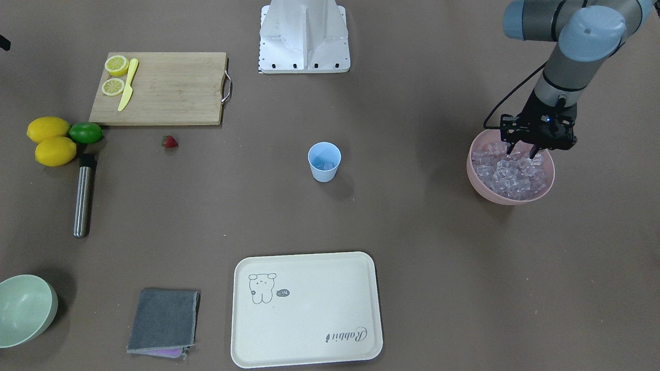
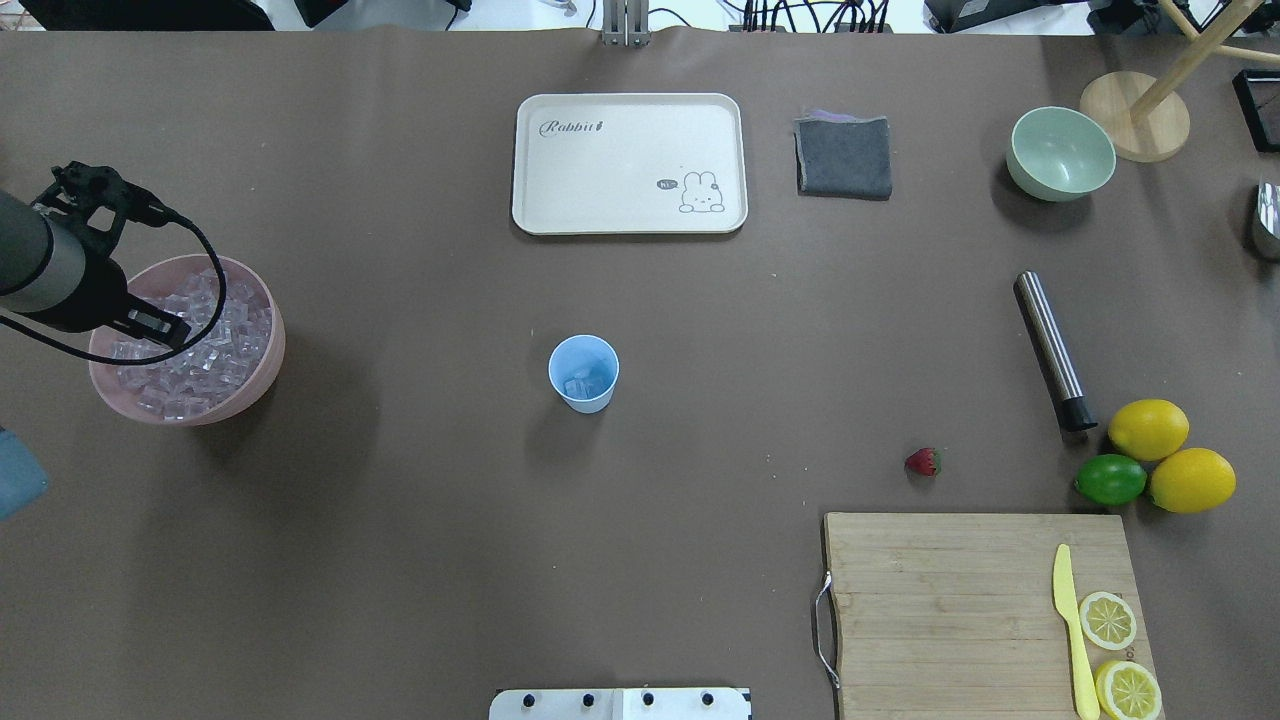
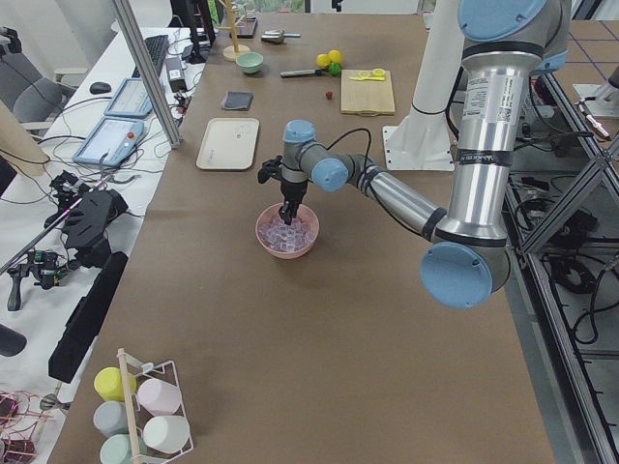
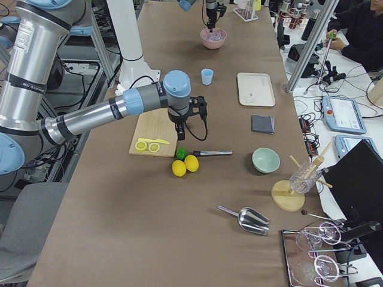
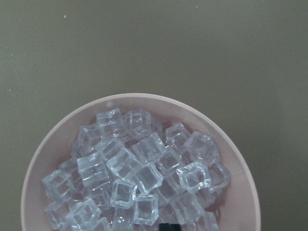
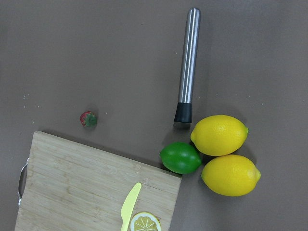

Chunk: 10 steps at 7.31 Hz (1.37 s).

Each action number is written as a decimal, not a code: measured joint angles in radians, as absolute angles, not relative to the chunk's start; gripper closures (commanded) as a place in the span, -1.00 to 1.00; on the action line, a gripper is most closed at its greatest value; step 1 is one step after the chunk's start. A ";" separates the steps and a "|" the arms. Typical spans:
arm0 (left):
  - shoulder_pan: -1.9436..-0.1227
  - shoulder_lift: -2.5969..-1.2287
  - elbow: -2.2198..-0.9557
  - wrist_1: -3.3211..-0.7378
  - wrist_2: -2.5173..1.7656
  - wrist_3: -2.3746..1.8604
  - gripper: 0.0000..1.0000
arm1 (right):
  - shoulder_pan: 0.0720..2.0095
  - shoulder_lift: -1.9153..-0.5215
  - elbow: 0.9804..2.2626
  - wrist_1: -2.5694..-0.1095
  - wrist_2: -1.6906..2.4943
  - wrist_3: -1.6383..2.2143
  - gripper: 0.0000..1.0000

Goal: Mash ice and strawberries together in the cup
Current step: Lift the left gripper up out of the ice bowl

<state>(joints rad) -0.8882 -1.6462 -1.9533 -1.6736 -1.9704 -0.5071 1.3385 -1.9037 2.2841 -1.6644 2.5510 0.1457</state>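
The right gripper hangs over the cutting board on the robot's right. Only the side view shows it, so I cannot tell how far its fingers are apart, but it holds nothing.

The pink bowl sits at the robot's left end of the table, heaped with ice. The left gripper hovers just above the heap with its fingers spread and nothing clamped between them yet. The cubes are smooth, hard and loosely piled. I judge that a closing pinch could squirt one sideways over the rim, or catch two at once and drop one on the way across.

The light-blue cup stands mid-table, well apart from the bowl, and seems to hold some ice already. It is light and narrow-based, so a low or off-centre release could tip it.

The strawberry lies on the bare table just beyond the board's far corner. It is small and rounded, and could roll from a grasp.
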 measured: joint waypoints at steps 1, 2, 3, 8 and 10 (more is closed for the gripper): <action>-0.902 -1.645 -1.941 -1.674 -1.973 -0.511 -0.22 | 1.339 -1.904 2.284 -1.664 2.551 0.146 -1.00; -0.914 -1.648 -1.926 -1.675 -1.978 -0.514 -0.22 | 1.339 -1.904 2.284 -1.664 2.551 0.146 -1.00; -0.920 -1.652 -1.909 -1.677 -1.983 -0.513 -0.22 | 1.339 -1.904 2.284 -1.664 2.551 0.146 -1.00; -0.950 -1.648 -1.852 -1.684 -2.066 -0.553 -0.30 | 1.339 -1.903 2.289 -1.664 2.552 0.146 -1.00; -0.951 -1.649 -1.833 -1.694 -2.074 -0.574 -0.30 | 1.339 -1.903 2.294 -1.664 2.551 0.146 -1.00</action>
